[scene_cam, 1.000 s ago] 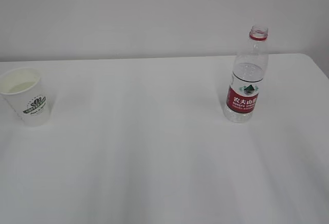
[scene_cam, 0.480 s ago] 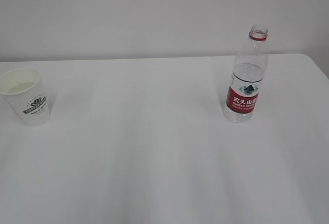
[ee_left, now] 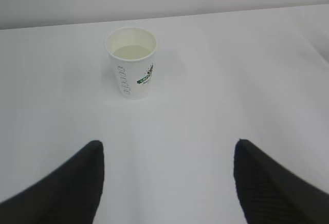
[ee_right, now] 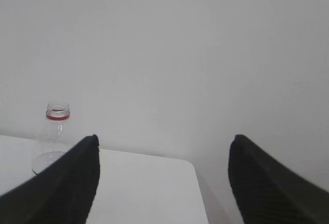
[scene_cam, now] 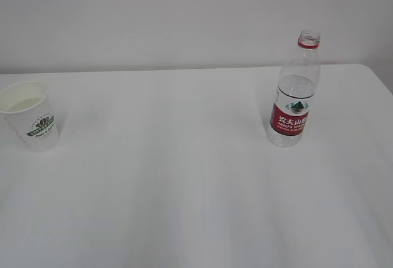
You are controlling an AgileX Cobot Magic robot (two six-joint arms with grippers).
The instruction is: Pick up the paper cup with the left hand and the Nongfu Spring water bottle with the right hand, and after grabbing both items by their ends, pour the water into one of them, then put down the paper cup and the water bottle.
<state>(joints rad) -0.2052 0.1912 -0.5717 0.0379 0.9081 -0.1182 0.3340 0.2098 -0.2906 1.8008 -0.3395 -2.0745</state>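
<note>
Exterior view: small white paper cup with green logo upright at 9 o'clock on white table, clear ribbed water bottle with red label upright, uncapped, at 2 o'clock; left wrist view: left gripper fingers spread, empty, cup ahead at 12 o'clock; right wrist view: right gripper fingers spread, empty, bottle at 9 o'clock.

White table filled most of the exterior view, its far edge meeting a plain pale grey wall. Light was soft and even, shadows faint. Right wrist view showed the table's rounded far-right corner against the same wall.
</note>
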